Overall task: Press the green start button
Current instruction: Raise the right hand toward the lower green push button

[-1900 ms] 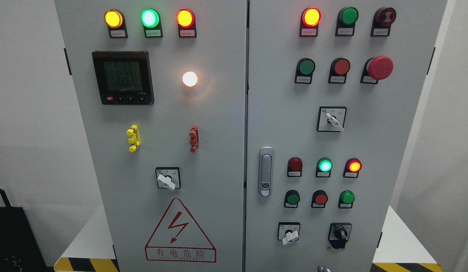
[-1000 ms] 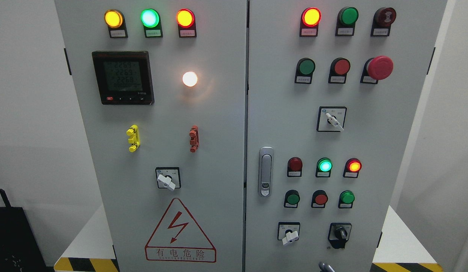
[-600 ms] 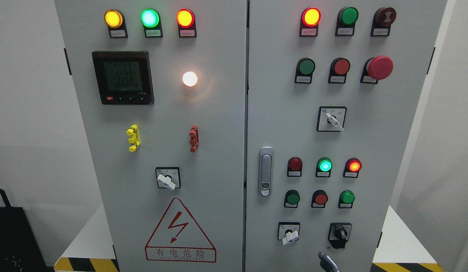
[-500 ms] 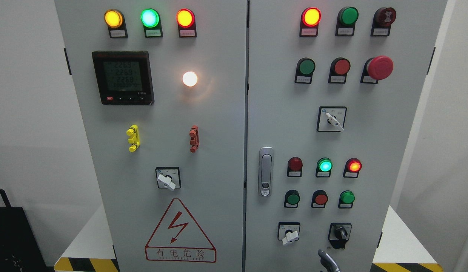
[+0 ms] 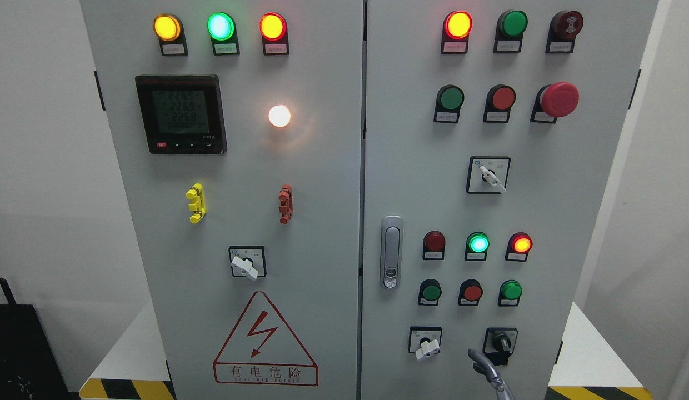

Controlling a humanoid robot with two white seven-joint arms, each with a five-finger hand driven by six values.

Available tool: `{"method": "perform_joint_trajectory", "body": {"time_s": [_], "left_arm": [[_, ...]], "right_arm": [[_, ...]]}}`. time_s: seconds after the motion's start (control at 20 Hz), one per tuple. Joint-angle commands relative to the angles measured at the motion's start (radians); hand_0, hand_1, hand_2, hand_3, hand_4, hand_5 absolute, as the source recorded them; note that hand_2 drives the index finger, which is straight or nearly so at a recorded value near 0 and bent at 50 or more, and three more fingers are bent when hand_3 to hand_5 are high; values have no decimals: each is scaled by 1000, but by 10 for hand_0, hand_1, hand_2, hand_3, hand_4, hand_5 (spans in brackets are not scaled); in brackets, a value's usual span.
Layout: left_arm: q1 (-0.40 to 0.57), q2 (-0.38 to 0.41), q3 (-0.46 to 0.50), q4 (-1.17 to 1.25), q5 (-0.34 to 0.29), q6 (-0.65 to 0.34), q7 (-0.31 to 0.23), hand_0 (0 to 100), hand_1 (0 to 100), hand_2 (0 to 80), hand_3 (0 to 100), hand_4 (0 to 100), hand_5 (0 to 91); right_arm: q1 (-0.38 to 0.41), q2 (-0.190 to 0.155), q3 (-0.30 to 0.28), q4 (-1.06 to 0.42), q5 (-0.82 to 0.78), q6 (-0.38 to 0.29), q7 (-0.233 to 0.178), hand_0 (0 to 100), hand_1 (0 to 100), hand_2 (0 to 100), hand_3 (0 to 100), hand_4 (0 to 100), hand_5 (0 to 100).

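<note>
- Green start button: in the head view we cannot read the labels, so we cannot be sure which one it is. Our best guess is the green button (image 5: 510,290) at the right end of the lower button row on the cabinet's right door (image 5: 544,222).
- Three other green buttons sit on the same door: the lower-left green button (image 5: 431,291) and the two upper green buttons (image 5: 451,98).
- The right hand (image 5: 489,373) shows only as a slim grey part at the bottom edge, just beside the black selector knob (image 5: 500,343) and well below the button row. We cannot tell whether it is released or clenched. It touches nothing we can see.
- To press well, we should carry the hand upward clear of the knob, so we do not turn it.
- We should then line up squarely on the green cap and push straight in at its centre.
- The red button (image 5: 472,291) is the close neighbour, so we must not drift left.
- The left hand is out of view.
</note>
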Motion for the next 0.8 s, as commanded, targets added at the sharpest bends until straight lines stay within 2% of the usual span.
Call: {"method": "perform_joint_trajectory", "body": {"time_s": [0.0,0.2,0.4,0.75], "left_arm": [[0,0,0,0,0,-1,0,120,556,0,0,0,0],[0,0,0,0,0,-1,0,120,556,0,0,0,0],[0,0,0,1,0,-1,0,120,556,0,0,0,0],[0,0,0,0,0,-1,0,120,556,0,0,0,0]], "right_arm": [[-61,2,-89,1,224,-3,-19,305,322,0,486,486,459],[-96,2,-96,11,331,-14,-56,347,324,0,523,558,568],[-118,2,-95,15,419,-23,-72,382,323,0,562,612,669],[-148,1,-75,59,545,-25,-76,415,331,0,574,636,711]]}}
